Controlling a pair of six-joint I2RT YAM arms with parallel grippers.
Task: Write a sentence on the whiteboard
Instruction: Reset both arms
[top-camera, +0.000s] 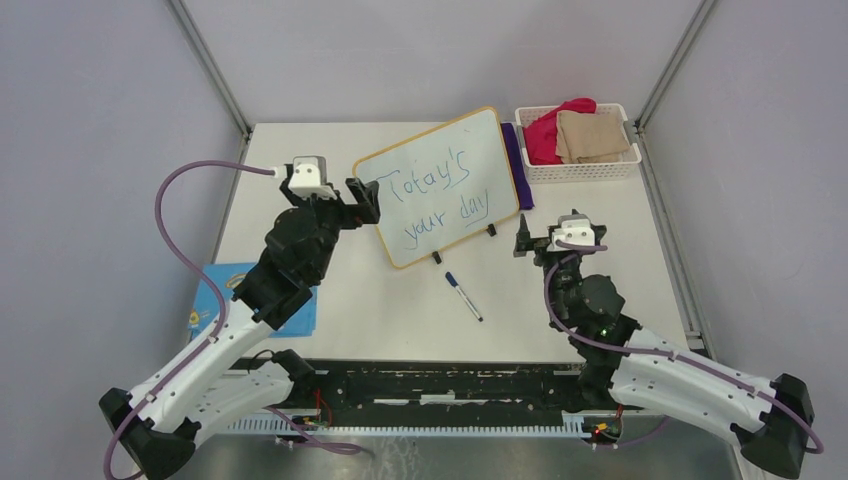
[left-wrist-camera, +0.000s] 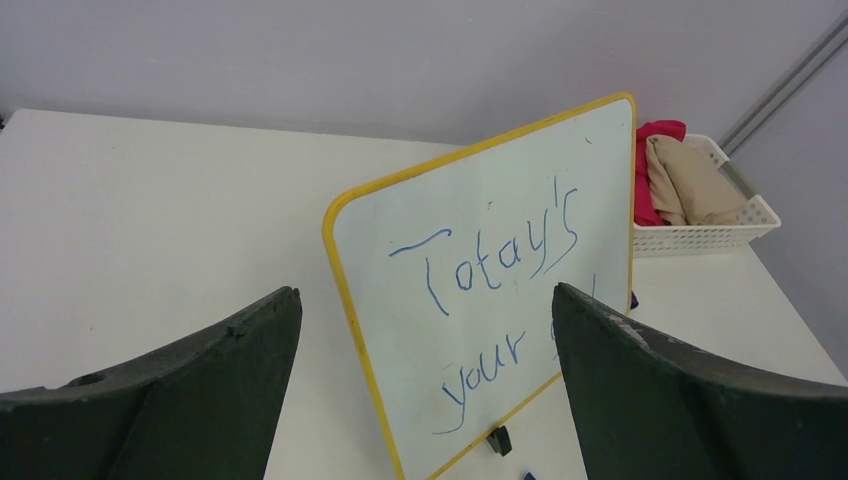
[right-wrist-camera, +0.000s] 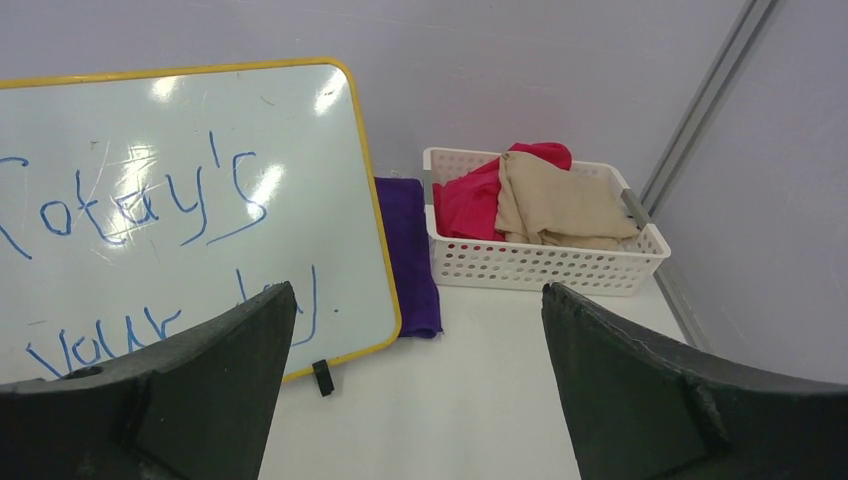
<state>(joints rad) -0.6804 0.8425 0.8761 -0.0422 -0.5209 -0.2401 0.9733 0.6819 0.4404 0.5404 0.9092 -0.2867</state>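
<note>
Whiteboard (top-camera: 440, 185): propped mid-table facing the arms, so the sentence (top-camera: 443, 197) reads. Marker (top-camera: 463, 296): lying at its 6 o'clock, seemingly finished with. Left gripper (top-camera: 366, 200), 9 o'clock, right gripper (top-camera: 524, 241), 4 o'clock: both spread apart, empty.

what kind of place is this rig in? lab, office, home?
Most likely a robot lab test cell. Plain grey panel walls with metal corner posts box in one white table; left arm and right arm sit at its near edge; the whiteboard, marker and basket of cloths look staged.
</note>
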